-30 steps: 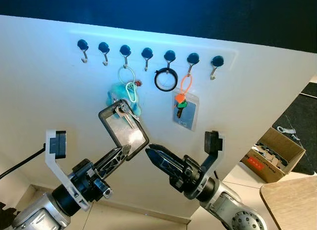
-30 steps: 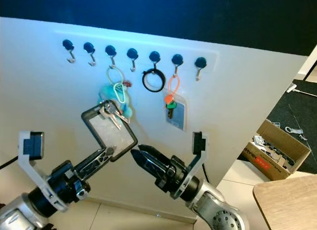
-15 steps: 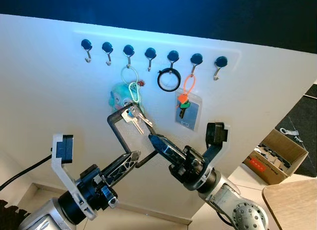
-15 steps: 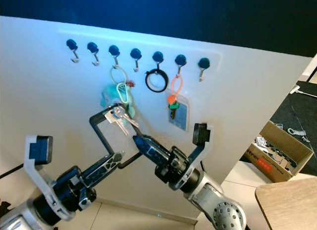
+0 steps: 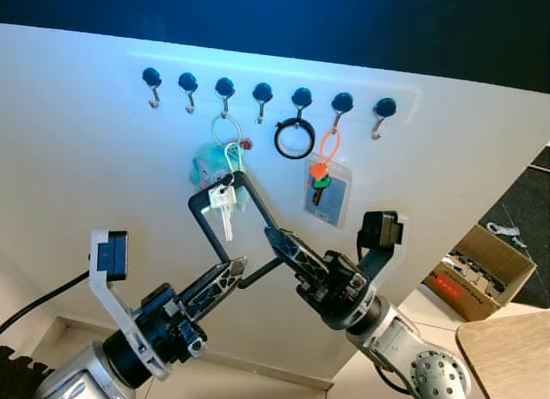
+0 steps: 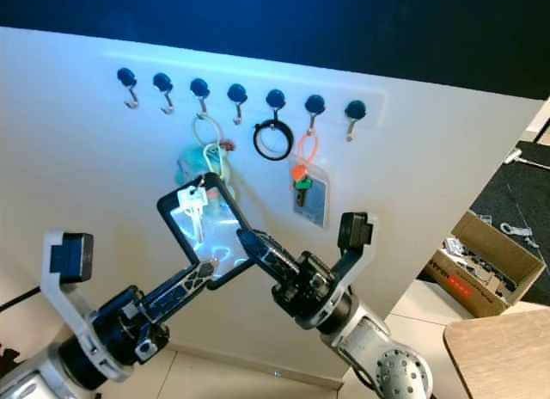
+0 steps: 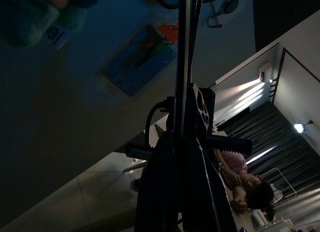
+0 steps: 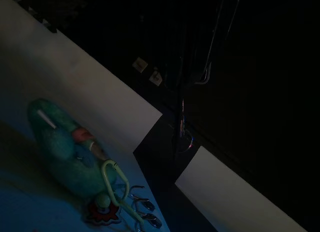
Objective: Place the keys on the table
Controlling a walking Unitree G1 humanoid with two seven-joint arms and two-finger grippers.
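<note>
Silver metal keys [image 5: 223, 211] hang on a black frame, near a fuzzy teal plush on a pale green ring from a hook [image 5: 224, 91] on the smooth white wall [image 5: 77, 167]. Both the left gripper [image 5: 234, 263] and the right gripper [image 5: 269, 234] are raised beneath them; their fingers are closed on the frame. A cardboard box [image 5: 485, 268] sits on the floor.

Keys [image 5: 223, 211] hang from a black frame [image 5: 224, 89], above my left gripper [image 5: 230, 268] and right gripper [image 5: 273, 238]; a box [image 5: 479, 268] sits far right.

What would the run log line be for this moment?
keys: hanging on black frame | left gripper: raised beside keys | right gripper: raised below keys | table: lower right
</note>
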